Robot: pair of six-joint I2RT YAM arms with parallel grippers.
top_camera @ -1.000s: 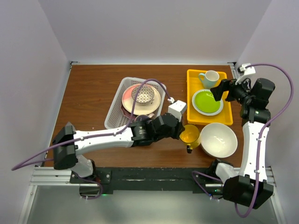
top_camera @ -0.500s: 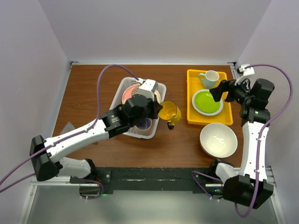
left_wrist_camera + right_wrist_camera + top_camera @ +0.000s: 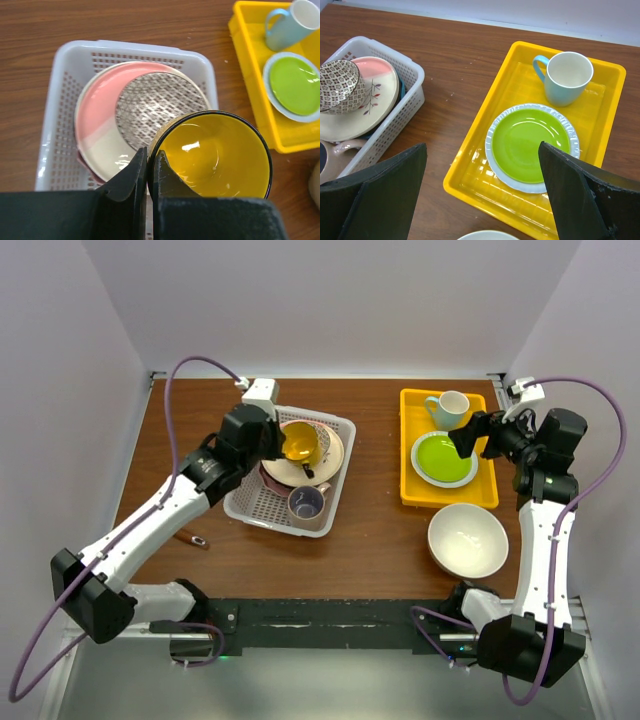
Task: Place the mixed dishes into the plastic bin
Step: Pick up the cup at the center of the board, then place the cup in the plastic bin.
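Delivery is in hand: the left tool (image 3: 148, 159) pinches the rim of the glossy yellow ceramic mug (image 3: 212, 155), with the white lattice plastic bin (image 3: 52, 115) directly beneath it. Next, I'd say, the mug needs lowering onto a free spot, then release.

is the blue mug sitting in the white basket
No, the blue mug stands in the yellow tray, beside the green plate.

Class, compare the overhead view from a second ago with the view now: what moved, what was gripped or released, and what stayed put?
The left gripper, shut on the yellow mug throughout, carried it from beside the large cream bowl leftward and away from the bases, to above the plates in the plastic bin. Nothing was released. The right gripper, open over the yellow tray, and the bowl stayed put.
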